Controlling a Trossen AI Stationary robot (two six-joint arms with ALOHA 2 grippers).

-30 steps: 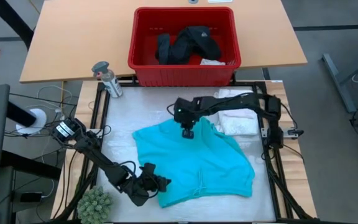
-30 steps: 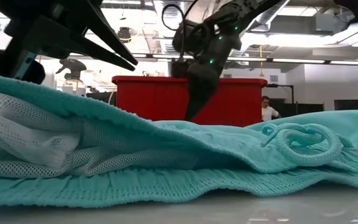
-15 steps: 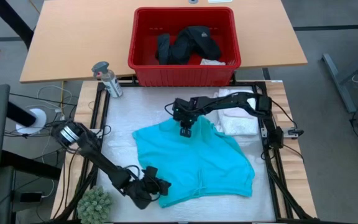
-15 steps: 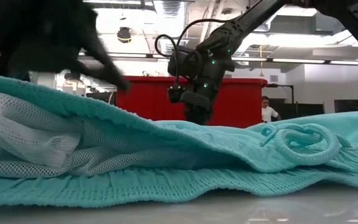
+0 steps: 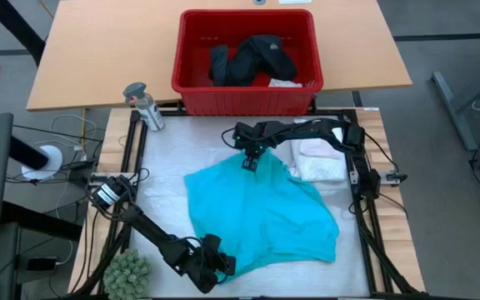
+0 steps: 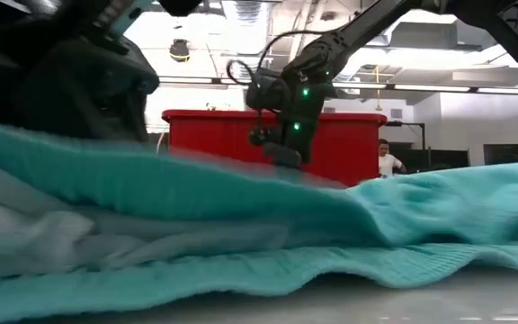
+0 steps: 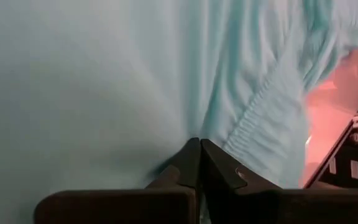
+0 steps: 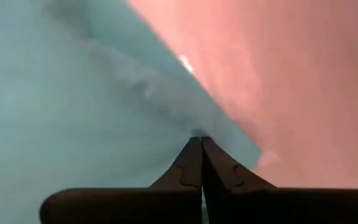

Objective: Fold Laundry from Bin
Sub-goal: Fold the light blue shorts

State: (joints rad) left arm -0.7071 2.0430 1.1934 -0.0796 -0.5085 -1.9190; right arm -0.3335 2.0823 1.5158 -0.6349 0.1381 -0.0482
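Turquoise shorts (image 5: 261, 215): left gripper (image 5: 222, 265) and right gripper (image 5: 249, 162), both clamped on opposite edges, have drawn them narrower since a second ago; fold under way.

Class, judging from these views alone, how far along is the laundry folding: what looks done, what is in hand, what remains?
Done: a white piece lies on the mat beside the work.
In hand: the turquoise shorts are spread on the mat; the left gripper pinches their near edge and the right gripper their far edge, fingers shut.
Left: black clothing and a pale piece sit in the red bin.
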